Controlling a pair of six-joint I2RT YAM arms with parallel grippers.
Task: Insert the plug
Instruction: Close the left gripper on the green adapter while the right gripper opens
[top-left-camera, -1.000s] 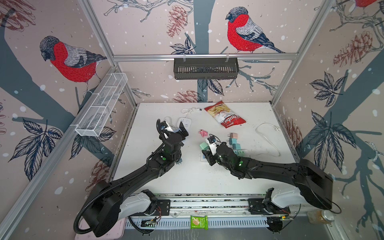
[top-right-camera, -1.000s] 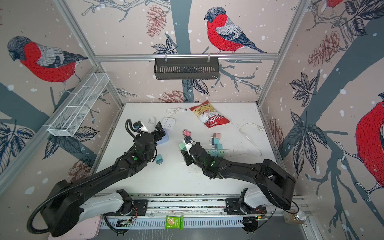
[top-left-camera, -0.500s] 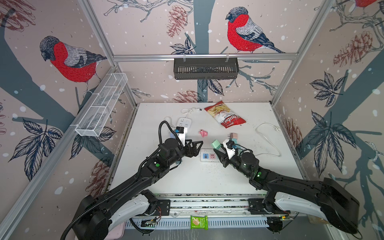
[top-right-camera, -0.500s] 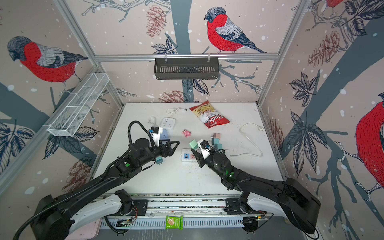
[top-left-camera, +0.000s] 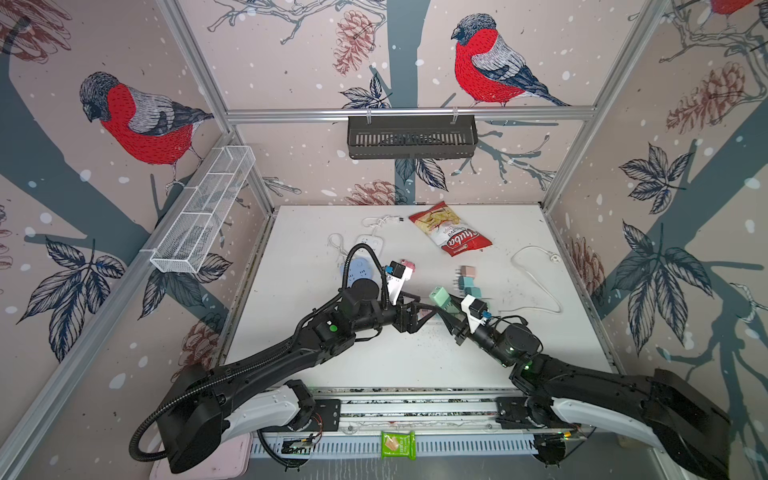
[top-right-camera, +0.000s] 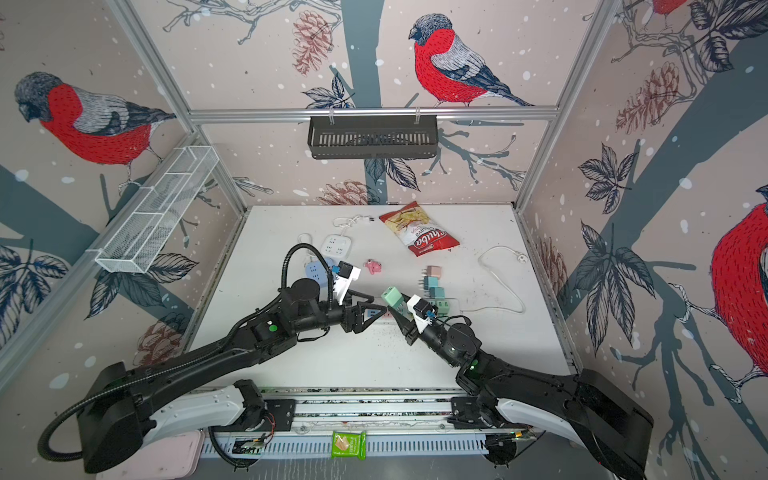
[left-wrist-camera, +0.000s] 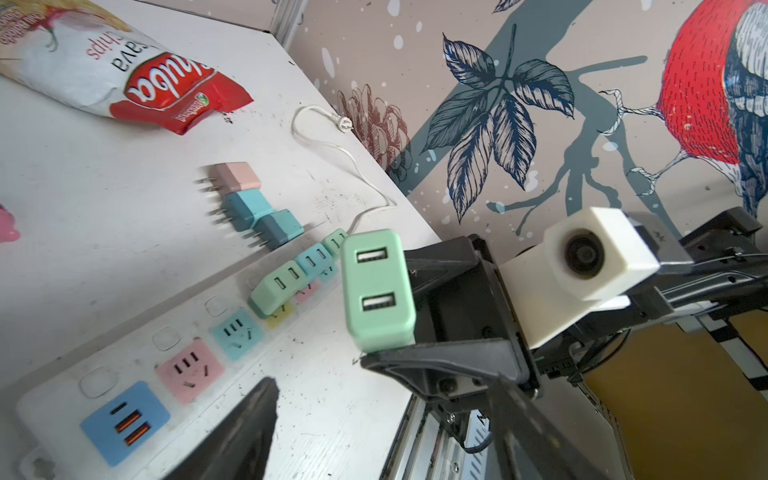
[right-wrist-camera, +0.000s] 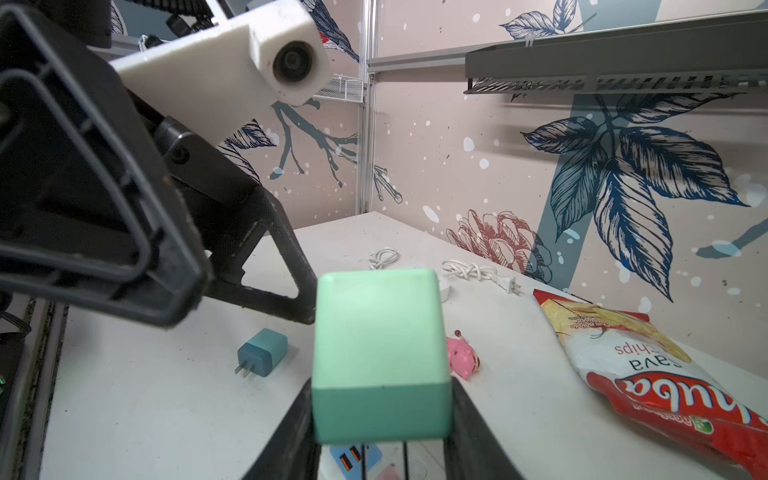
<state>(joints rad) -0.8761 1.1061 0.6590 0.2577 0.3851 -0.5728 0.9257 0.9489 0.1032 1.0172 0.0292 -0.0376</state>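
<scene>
A mint green plug (top-left-camera: 439, 297) (top-right-camera: 392, 297) hangs high above the table's middle, pinched in my shut right gripper (top-left-camera: 446, 306) (right-wrist-camera: 380, 415). Two USB ports show on the plug's (left-wrist-camera: 376, 291) end face. Under it lies the white power strip (left-wrist-camera: 133, 361) with blue, pink and teal sockets; its blue USB block (right-wrist-camera: 353, 455) shows below the plug. Two green plugs (left-wrist-camera: 276, 286) and a blue one sit in its far sockets. My left gripper (top-left-camera: 424, 305) (left-wrist-camera: 374, 436) hovers high over the strip, facing the right one, open and empty.
Loose pink and teal plugs (top-left-camera: 469, 278) lie behind the strip, and a blue plug (right-wrist-camera: 262, 353) lies on its side. A chips bag (top-left-camera: 451, 235), white cable (top-left-camera: 536, 274), pink toy (top-right-camera: 372, 267) and two other power strips (top-left-camera: 368, 245) occupy the back.
My left gripper swung from the back left to the middle strip, and its jaws narrowed a little. The right gripper kept the green plug and shifted slightly right.
</scene>
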